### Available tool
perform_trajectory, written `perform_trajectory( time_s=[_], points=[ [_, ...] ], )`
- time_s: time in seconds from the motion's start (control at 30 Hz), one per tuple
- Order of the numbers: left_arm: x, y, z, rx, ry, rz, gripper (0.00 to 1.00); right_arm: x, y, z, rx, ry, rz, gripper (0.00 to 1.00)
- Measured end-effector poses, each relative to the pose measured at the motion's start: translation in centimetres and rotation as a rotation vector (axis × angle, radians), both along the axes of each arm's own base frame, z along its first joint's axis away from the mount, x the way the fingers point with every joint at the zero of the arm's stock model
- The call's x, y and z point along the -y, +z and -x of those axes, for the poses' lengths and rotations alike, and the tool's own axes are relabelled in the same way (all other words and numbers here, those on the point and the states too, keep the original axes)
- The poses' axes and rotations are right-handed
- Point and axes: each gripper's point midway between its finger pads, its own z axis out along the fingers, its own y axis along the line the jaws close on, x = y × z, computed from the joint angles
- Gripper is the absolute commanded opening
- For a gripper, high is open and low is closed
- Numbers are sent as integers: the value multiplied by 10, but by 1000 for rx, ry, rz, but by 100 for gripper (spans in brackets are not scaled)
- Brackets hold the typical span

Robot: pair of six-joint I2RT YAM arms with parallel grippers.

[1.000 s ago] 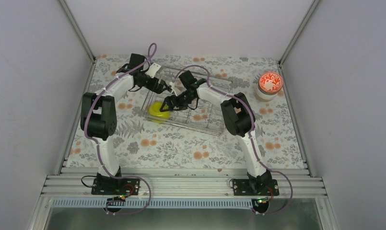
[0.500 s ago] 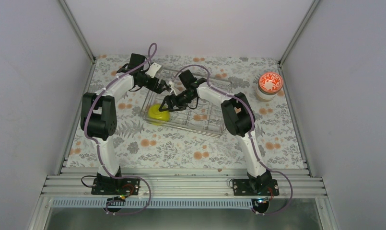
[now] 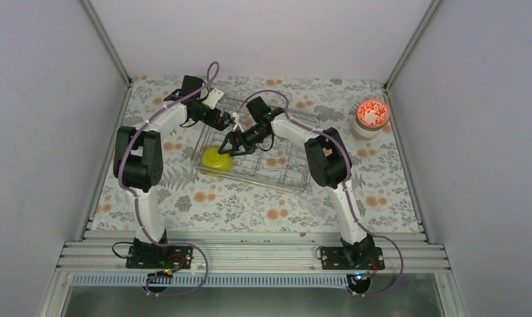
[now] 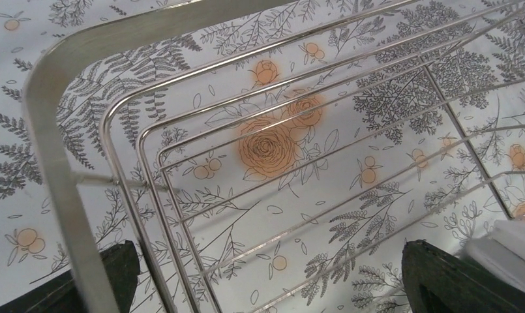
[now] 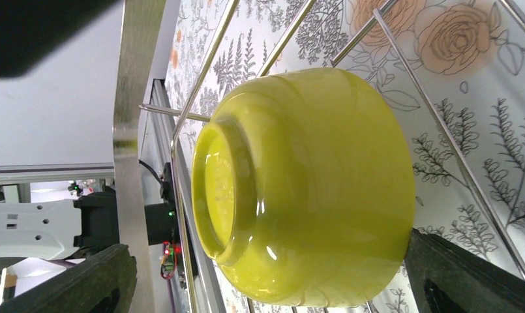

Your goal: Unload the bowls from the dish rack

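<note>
Floral cloth covers the table between white walls; from the top view a wire dish rack lies at the middle of it, and a yellow bowl sits in the rack's near-left corner; the left gripper reaches to the rack's far-left part, while the right gripper hangs just beside the bowl on its far-right side; a jar with a red patterned lid stands well apart at the far right.

From the left wrist, the jaws are spread wide; one dark finger shows at the lower left and the other at the lower right; the rack's thick corner rim runs down past the left one, and thinner wires cross the gap over the cloth.

From the right wrist, the bowl fills the frame, lying on its side against the rack's wires with its foot ring turned left; the jaws stand wide apart on either side of it, not pinching; whether the right finger touches the bowl's rim cannot be told.
</note>
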Motion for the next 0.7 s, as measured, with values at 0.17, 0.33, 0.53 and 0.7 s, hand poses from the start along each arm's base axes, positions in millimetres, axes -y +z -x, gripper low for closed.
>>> perform_trajectory(
  time_s=[0.17, 0.33, 0.53, 0.7],
  points=[
    [2, -13, 0, -22, -3, -4, 100, 0, 2, 8, -34, 19, -5, 100],
    [4, -18, 3, -42, -10, -9, 100, 2, 1, 13, -65, 21, 12, 100],
    [6, -17, 4, -47, -11, -14, 100, 4, 4, 15, -81, 20, 20, 100],
    [6, -19, 4, -45, -11, -27, 100, 6, 1, 14, -65, 16, 51, 100]
  ],
)
